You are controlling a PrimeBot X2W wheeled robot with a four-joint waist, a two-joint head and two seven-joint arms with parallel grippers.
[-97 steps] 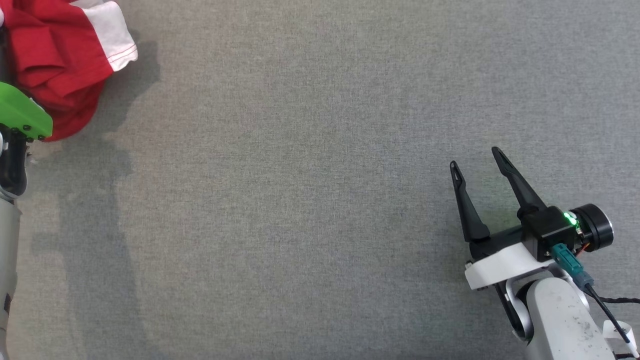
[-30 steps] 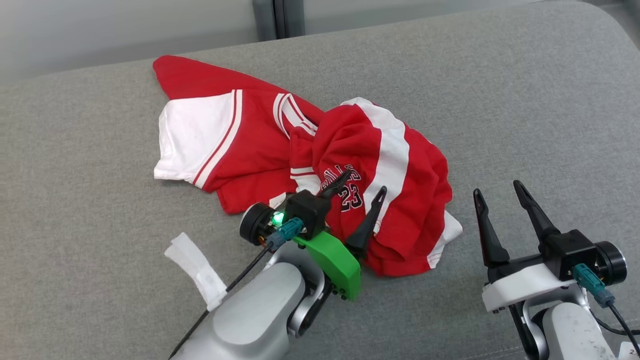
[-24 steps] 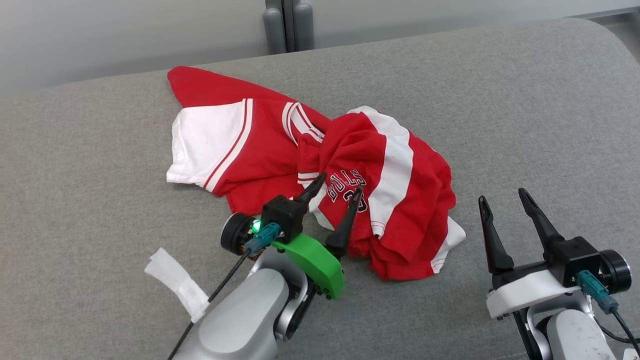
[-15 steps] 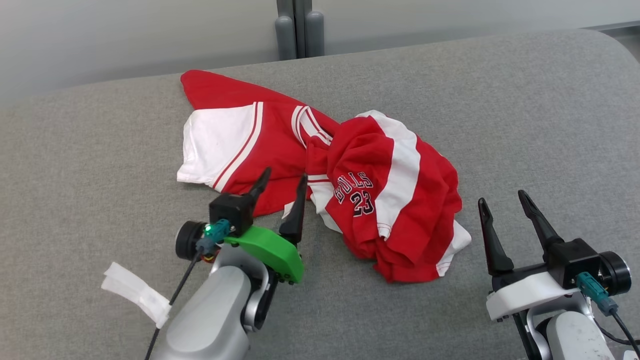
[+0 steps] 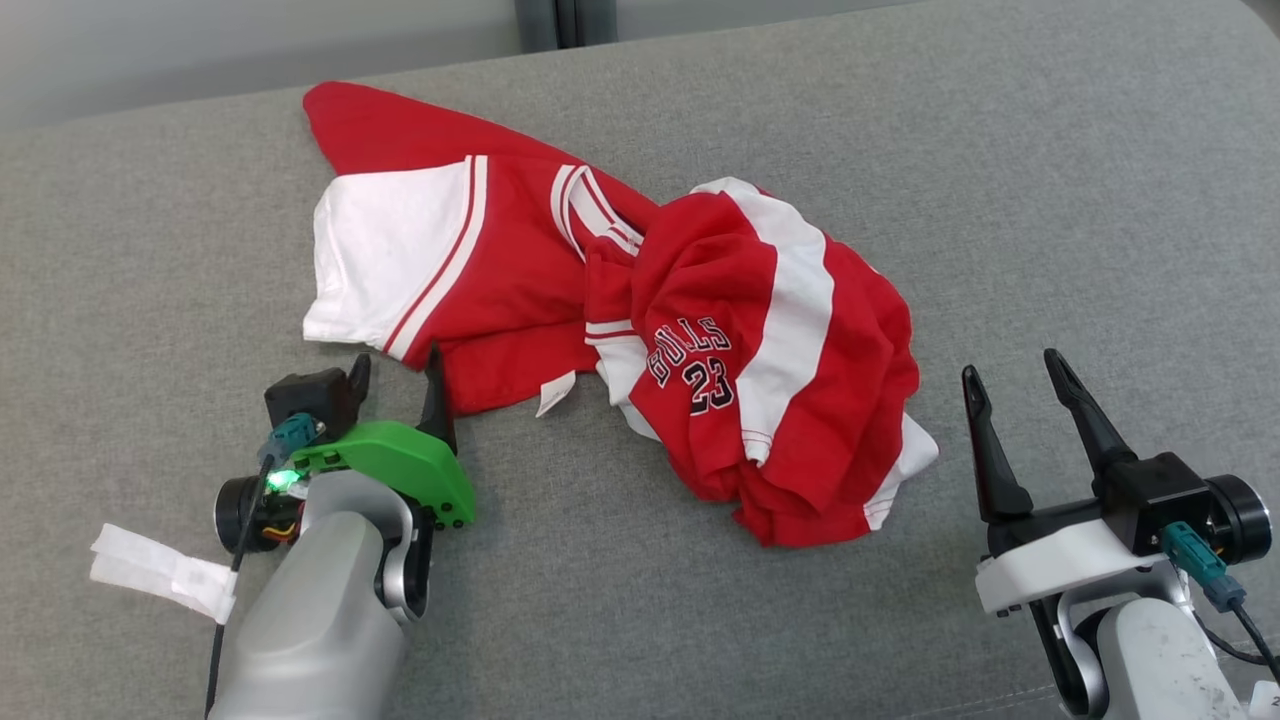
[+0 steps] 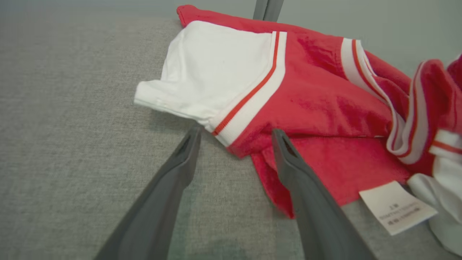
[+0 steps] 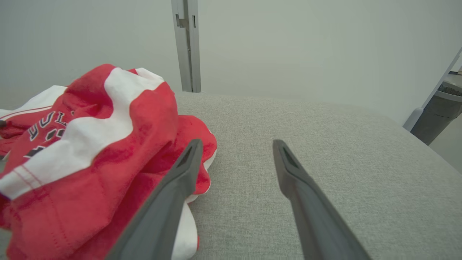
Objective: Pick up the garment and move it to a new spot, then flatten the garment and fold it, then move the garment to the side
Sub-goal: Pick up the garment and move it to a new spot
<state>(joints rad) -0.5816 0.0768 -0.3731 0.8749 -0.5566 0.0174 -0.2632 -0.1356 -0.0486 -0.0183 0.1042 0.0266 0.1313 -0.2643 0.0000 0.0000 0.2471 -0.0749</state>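
The garment [image 5: 800, 330] is a red and white jersey with a printed name and number, lying crumpled on the grey padded surface [image 5: 1050, 200]. One white sleeve [image 5: 385, 245] is spread to the left. My left gripper [image 5: 398, 362] is open, low at the garment's near left edge. In the left wrist view the left gripper [image 6: 236, 131] has its fingertips at the hem of the sleeve [image 6: 216, 72], with red cloth [image 6: 306, 97] just past them and nothing held. My right gripper [image 5: 1010, 365] is open and empty, just right of the bunched part [image 7: 90, 144].
The padded surface ends at a rounded far edge, with a pale wall and a grey post [image 7: 186, 43] behind it. A white care label [image 6: 397, 206] sticks out from under the garment. A white tape tag [image 5: 150, 570] hangs on my left arm's cable. Bare surface lies to the right.
My left gripper has drawn back and to the left, from over the printed part to the sleeve's near edge, staying open. The head view has shifted. The garment and the right gripper have kept their places.
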